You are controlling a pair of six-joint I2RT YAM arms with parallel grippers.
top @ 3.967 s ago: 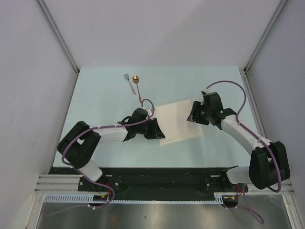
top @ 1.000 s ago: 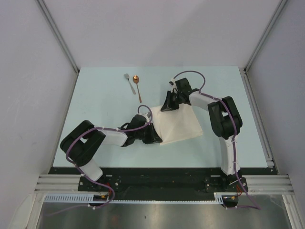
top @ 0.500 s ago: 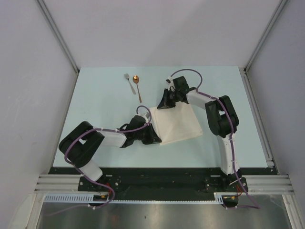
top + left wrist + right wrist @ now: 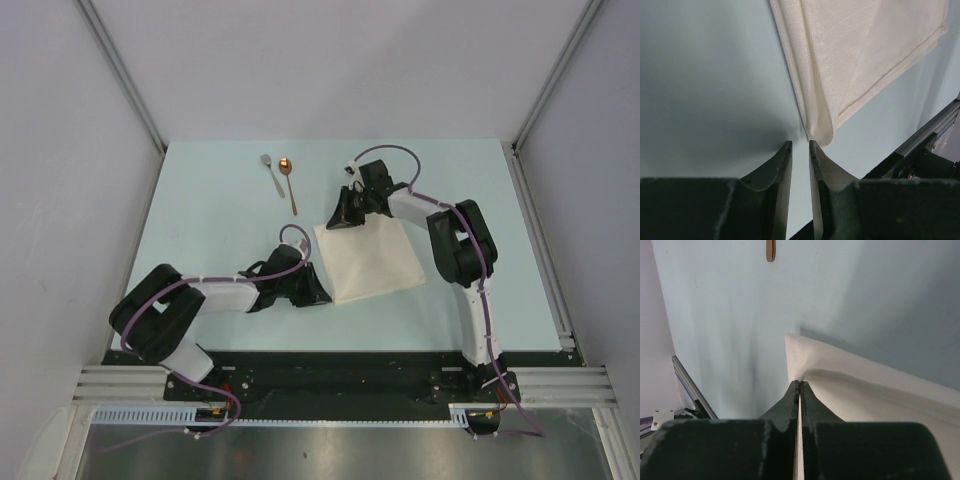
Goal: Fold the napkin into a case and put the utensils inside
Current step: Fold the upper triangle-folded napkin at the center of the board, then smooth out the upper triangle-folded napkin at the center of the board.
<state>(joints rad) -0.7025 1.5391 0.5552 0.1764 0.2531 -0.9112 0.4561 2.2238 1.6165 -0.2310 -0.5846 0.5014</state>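
Change vs a second ago: the upper-left corner of the napkin [image 4: 372, 262] is dragged further toward the left of the frame by the right fingers [image 4: 785, 405], so the top edge is stretched out and the cloth is squared up. The right fingers are closed flat together, and the cloth edge appears to be pinched at their tips. A small ridge is raised there in the right wrist view. The left fingers [image 4: 777, 165] are backed off the lower-left corner. A narrow gap is left between them and nothing is held. The corner is seen just ahead of the tips.

Meaning for the task: a fold is already laid, but a wide, roughly square packet is presented, not yet a narrow case. More folding is judged necessary before anything is inserted. The fork [image 4: 269, 172] and spoon [image 4: 289, 182] are left untouched, side by side at the upper left of the desk [image 4: 200, 240], the spoon's handle end close to the napkin, which is laid mid-frame, slightly right of centre.

Materials: off-white woven cloth, fine weave, soft. Stacked layers, a rounded folded edge and a hem line are seen in the left wrist view. It looks limp, so layer slip is likely if a corner is released early. Fork: silver metal. Spoon: slim handle, copper-orange bowl. Desk: pale blue, smooth, matte.
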